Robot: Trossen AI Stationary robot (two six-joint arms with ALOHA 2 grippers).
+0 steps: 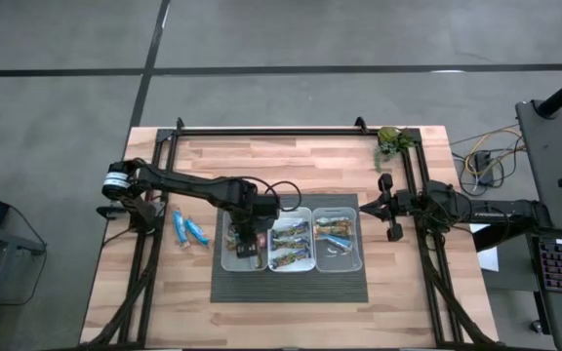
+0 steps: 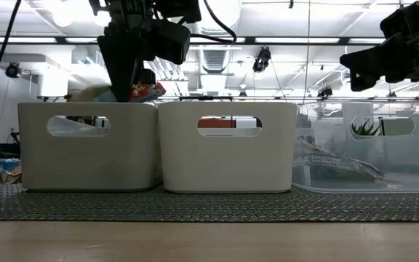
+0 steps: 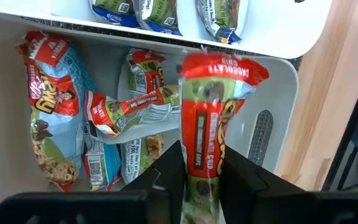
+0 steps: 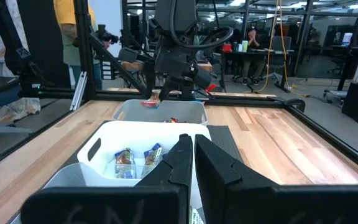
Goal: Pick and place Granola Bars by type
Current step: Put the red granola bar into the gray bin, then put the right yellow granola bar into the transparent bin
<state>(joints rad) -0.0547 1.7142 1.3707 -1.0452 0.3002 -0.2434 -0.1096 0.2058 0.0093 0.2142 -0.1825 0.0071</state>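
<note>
A: Left gripper (image 3: 199, 186)?
B: Clamped on one red-wrapped granola bar (image 3: 207, 118), over left bin (image 1: 228, 255).
A: In that bin?
B: About four more red bars (image 3: 48, 93).
A: Elsewhere?
B: Three bins in total. Two blue bars (image 1: 189, 228) on table (image 1: 291, 161) left of mat. Right gripper (image 4: 191, 155) pinched closed, empty, beside right bin (image 1: 354, 261).
</note>
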